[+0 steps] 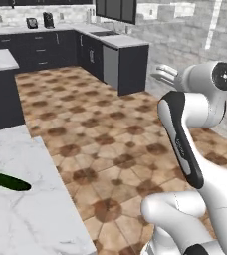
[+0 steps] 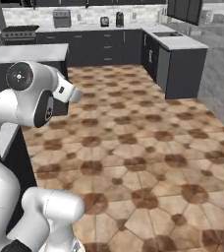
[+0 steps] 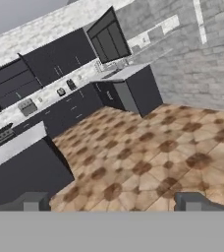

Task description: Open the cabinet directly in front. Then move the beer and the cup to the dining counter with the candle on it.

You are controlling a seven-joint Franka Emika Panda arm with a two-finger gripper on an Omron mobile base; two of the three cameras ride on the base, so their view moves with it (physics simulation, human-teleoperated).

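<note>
The dining counter [image 1: 31,219], a white grey-veined marble top, fills the lower left of the left base view. A slim dark green shape [image 1: 7,181] lies flat on it near the left edge; it looks like a cucumber, but I cannot tell for sure. My gripper [image 1: 160,75] hangs high over the tiled floor, away from the counter and pointing into the kitchen. It is open, its fingertips [image 3: 33,202] wide apart with nothing between them. Dark upper wall cabinets [image 3: 60,55] line the far wall; I cannot tell which is the task's cabinet. The beer, the cup and the candle are out of view.
A shorter marble-topped island [image 2: 28,52] stands left of the floor. Dark lower units with a sink counter [image 2: 180,42] run along the back and right, ending in a peninsula [image 1: 128,62]. Small appliances [image 2: 111,20] sit on the back counter. A grey brick wall [image 1: 195,45] closes the right.
</note>
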